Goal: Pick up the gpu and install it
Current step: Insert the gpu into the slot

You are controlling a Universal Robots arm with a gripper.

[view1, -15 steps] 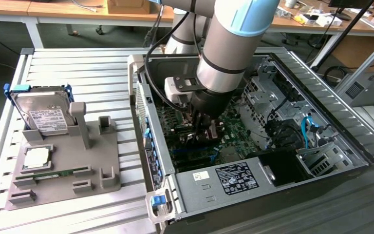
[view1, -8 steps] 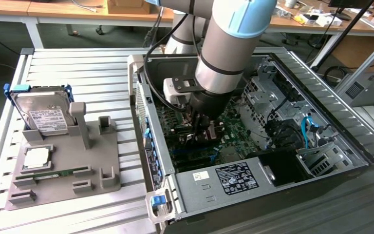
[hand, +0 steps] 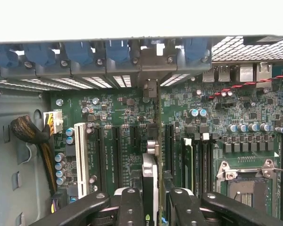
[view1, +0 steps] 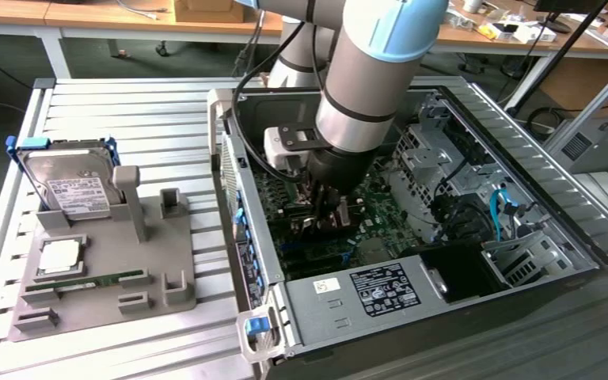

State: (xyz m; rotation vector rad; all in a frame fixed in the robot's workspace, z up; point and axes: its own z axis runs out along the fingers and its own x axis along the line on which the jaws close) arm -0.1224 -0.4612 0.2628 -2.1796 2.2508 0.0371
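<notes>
The gpu [hand: 150, 172] is seen edge-on in the wrist view, standing upright over the motherboard's [hand: 118, 113] dark slots. Its silvery end bracket [hand: 150, 89] reaches the rear slot openings of the case. My gripper [hand: 154, 197] is shut on the card, one black finger on each flat side. In the exterior view my gripper [view1: 320, 212] is low inside the open computer case [view1: 541, 170], just above the green motherboard [view1: 373, 237], and the arm hides most of the card.
A grey tray [view1: 161, 261] on the exterior view's left holds a hard drive [view1: 72, 188], a processor [view1: 61, 257] and a memory stick [view1: 104, 281]. Inside the case are the power supply [view1: 373, 291], drive cages [view1: 431, 150], a white slot [hand: 81, 160], a cable bundle [hand: 30, 132] and the processor socket [hand: 250, 188].
</notes>
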